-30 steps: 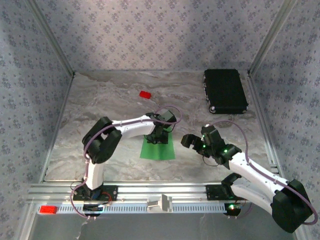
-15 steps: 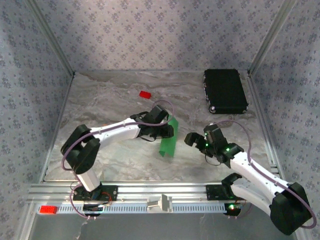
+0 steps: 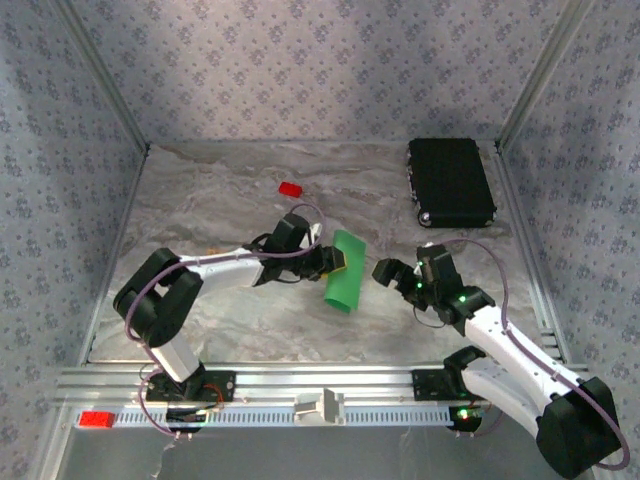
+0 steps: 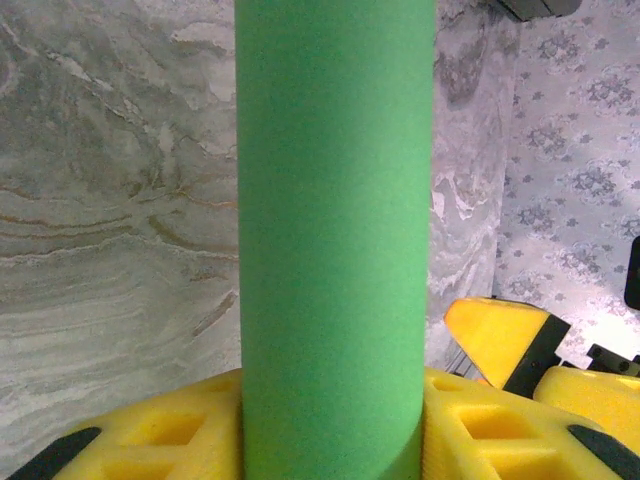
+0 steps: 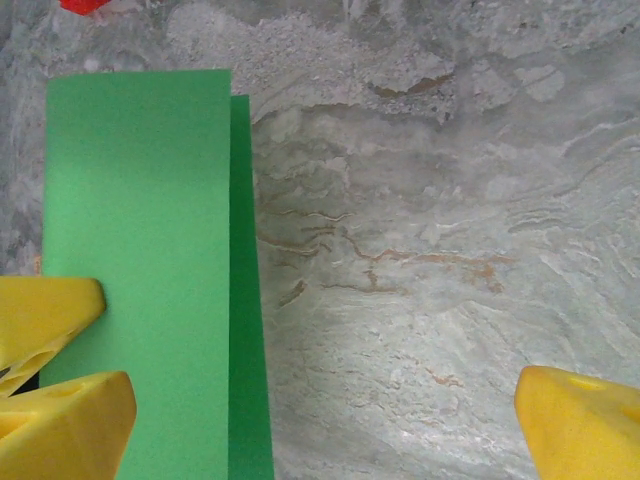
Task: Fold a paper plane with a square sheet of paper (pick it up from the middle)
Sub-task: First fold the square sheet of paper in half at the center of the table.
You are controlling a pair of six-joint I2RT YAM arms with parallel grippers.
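Left end effector is clamped on the square sheet of paper, mid-frame in the top view, with the sheet curled over on itself. Its wrist cam shows what the top one can't: the green rounded like a tube between the yellow pads. Right end effector sits just right of the paper, jaws wide apart, holding nothing. Small red block and black case lie further up the tabletop, well apart from it

Black case rear-right, red block rear, paper mid-table
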